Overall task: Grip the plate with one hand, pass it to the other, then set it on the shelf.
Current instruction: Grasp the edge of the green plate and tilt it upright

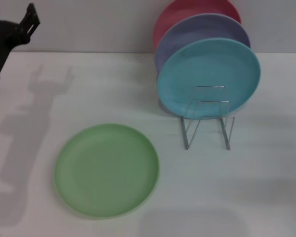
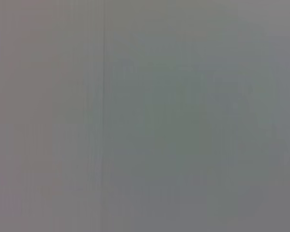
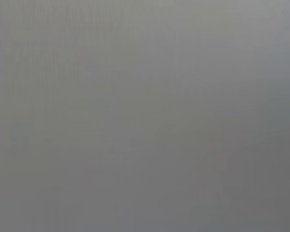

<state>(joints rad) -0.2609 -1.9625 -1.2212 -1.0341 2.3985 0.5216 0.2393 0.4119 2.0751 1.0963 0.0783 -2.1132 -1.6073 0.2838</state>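
While the light green plate lies flat on the white table, toward the near left of the head view, nothing touches it; it sits well apart from the shelf, the thin silver wire rack standing to its right and a little farther back; three plates stand on edge in the rear part of that rack, the turquoise plate in front, the lavender plate behind it, and a pink plate at the very back against the wall; the front loops of the rack stand bare, just ahead of the turquoise plate; the left gripper shows at the upper left corner, raised above the table and far from the green plate, its dark fingers pointing up and away, and they are apart; a small green light glows on the arm at the left edge, and the arm's shadow falls across the table beside the plate; the left wrist view gives only a grey blur with a faint vertical line; the right wrist view is a plain grey blur, and the right gripper appears in no view.
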